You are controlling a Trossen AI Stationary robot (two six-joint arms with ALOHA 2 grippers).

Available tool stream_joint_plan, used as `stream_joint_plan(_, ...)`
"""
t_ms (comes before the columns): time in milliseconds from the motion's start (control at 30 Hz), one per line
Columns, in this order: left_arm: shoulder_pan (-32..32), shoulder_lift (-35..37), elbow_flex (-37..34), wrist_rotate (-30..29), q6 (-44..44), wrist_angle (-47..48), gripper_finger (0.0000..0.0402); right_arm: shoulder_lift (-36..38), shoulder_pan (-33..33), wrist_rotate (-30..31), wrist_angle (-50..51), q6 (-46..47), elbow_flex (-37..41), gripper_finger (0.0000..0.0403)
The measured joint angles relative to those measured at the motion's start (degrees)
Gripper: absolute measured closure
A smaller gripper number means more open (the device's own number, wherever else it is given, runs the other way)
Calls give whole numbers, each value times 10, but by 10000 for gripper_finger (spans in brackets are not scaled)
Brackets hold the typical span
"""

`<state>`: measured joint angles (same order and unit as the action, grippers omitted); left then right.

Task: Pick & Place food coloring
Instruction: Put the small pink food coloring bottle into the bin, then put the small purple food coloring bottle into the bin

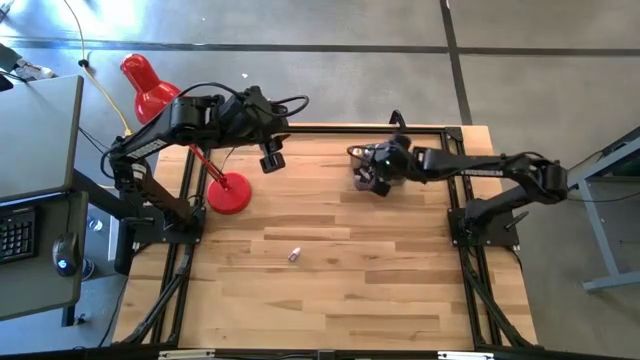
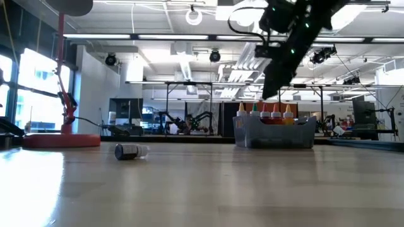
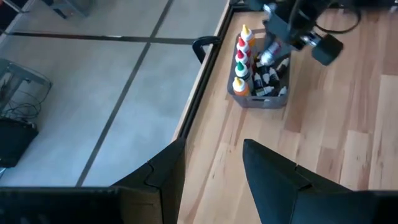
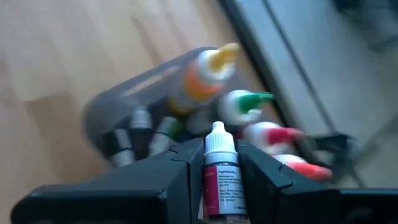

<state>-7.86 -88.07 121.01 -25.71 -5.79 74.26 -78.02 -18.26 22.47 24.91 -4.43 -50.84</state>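
One small white-capped bottle [image 4: 219, 171] sits pinched between the right gripper [image 4: 217, 180] fingers, above the grey tub [image 3: 258, 99] of bottles at the far right. Another bottle [image 1: 294, 255] lies mid-table. Left gripper [image 3: 214, 174], fingers spread, hovers by the red lamp [image 1: 228, 193].

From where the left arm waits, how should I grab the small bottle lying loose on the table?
The small bottle lies on its side, alone on bare wood. Bring the open left hand straight down over it and close across the dark body, fingers crosswise to its length, not on the pale cap end.

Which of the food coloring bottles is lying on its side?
The small dark bottle alone on the bare table; the others stand in the grey tub or sit in the right gripper.
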Motion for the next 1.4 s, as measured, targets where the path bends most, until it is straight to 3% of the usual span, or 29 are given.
stream_joint_plan(100, 0, 0, 0, 0, -4, 0, 248, 14, -10, -66, -91, -29, 75, 321)
stream_joint_plan(200, 0, 0, 0, -4, -4, -4, 248, 16, -15, -89, -169, -53, 126, 320)
stream_joint_plan(433, 0, 0, 0, -8, -5, -8, 248, 17, -18, -9, -237, -76, 159, 282)
stream_joint_plan(633, 0, 0, 0, -6, 0, -4, 248, 16, -15, -10, -235, -85, 140, 246)
stream_joint_plan(767, 0, 1, -12, 47, 45, 23, 248, 17, 7, -5, -234, -81, 113, 241)
stream_joint_plan(867, 20, 2, -68, 93, 70, 28, 248, 17, 34, 19, -234, -84, 85, 245)
stream_joint_plan(1067, 104, 3, -263, 89, 186, -29, 248, 17, 94, 94, -228, -96, 42, 251)
stream_joint_plan(1167, 157, -4, -371, 91, 289, -106, 248, 17, 114, 120, -222, -95, 41, 251)
stream_joint_plan(1267, 194, -20, -461, 135, 386, -193, 248, 17, 125, 131, -204, -74, 42, 252)
stream_joint_plan(1400, 218, -44, -533, 196, 469, -305, 248, 17, 135, 129, -183, 41, 42, 251)
